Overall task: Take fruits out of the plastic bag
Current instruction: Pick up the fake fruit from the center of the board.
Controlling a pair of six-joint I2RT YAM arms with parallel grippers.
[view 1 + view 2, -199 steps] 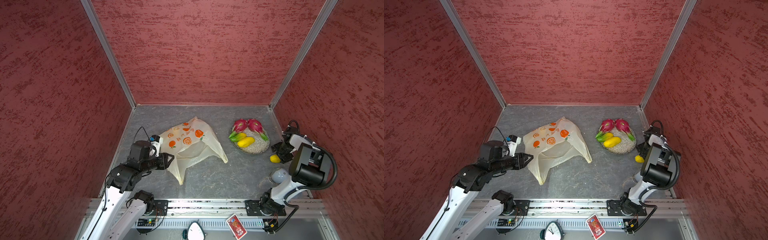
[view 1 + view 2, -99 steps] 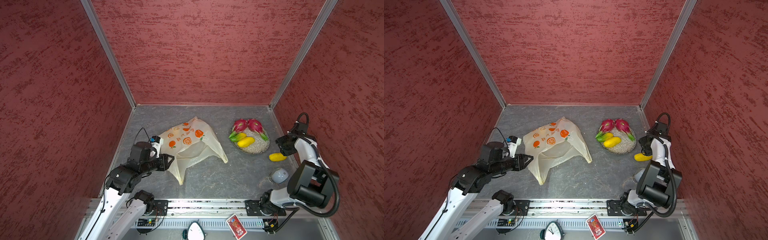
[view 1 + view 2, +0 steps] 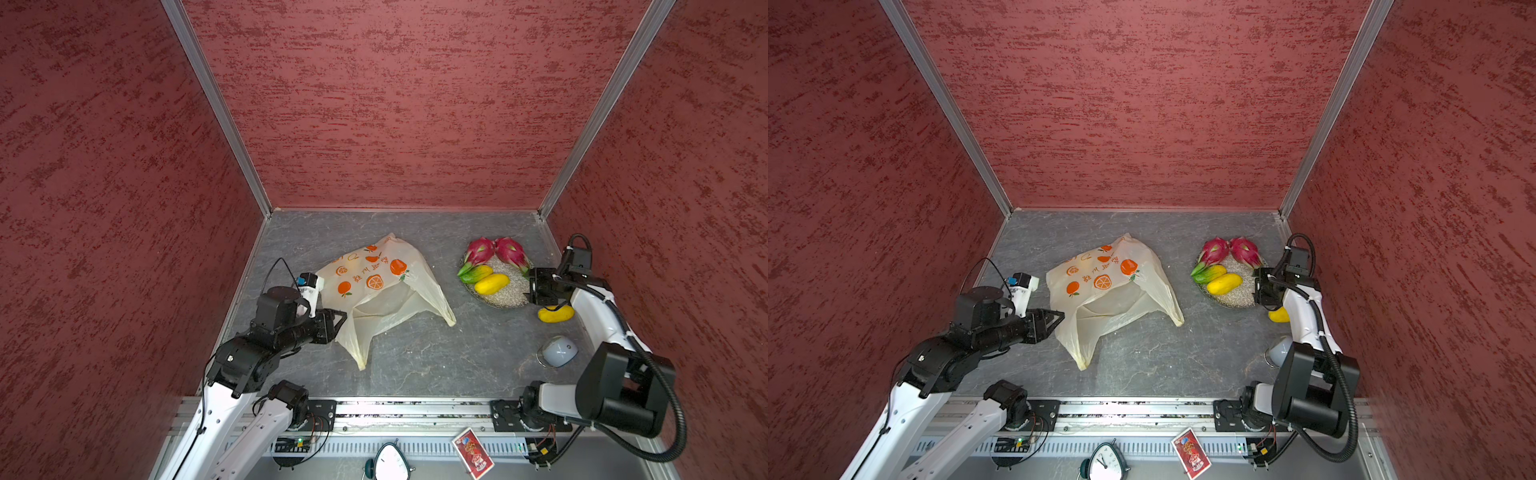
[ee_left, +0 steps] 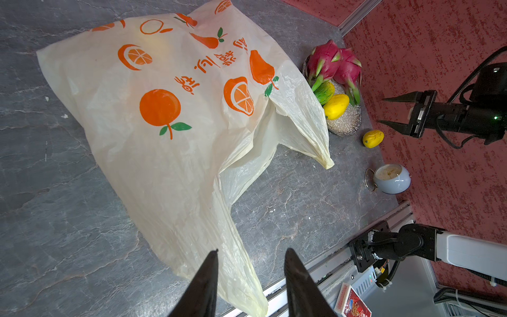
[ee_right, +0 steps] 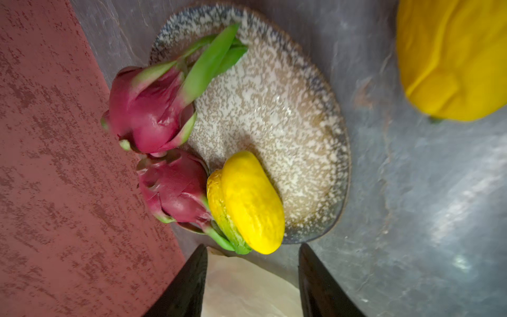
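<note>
The plastic bag [image 3: 374, 291] [image 3: 1100, 291] [image 4: 164, 137] lies slumped mid-floor, its mouth facing the front. My left gripper [image 3: 340, 320] [image 3: 1059, 318] [image 4: 252, 249] hovers open over the bag's near handle, gripping nothing. Two pink dragon fruits [image 3: 480, 251] [image 5: 148, 115], a green-yellow mango [image 3: 478, 274] and a yellow mango [image 3: 491, 283] [image 5: 247, 200] rest on the speckled plate [image 3: 505, 305] [image 5: 315, 82]. Another yellow mango [image 3: 556, 313] [image 4: 372, 138] lies on the floor beside the plate. My right gripper [image 3: 528, 286] [image 4: 382, 110] [image 5: 252, 245] stands open and empty at the plate's right edge.
A pale blue cup [image 3: 559, 351] [image 4: 392, 179] lies on its side near the front right. A red card box [image 3: 473, 453] and a small clock [image 3: 388, 463] sit beyond the front rail. Red walls close in on three sides.
My right gripper has drawn away from the yellow mango, which stays on the floor, and swung toward the plate, with its jaws a little narrower. The left arm and bag have not moved.
</note>
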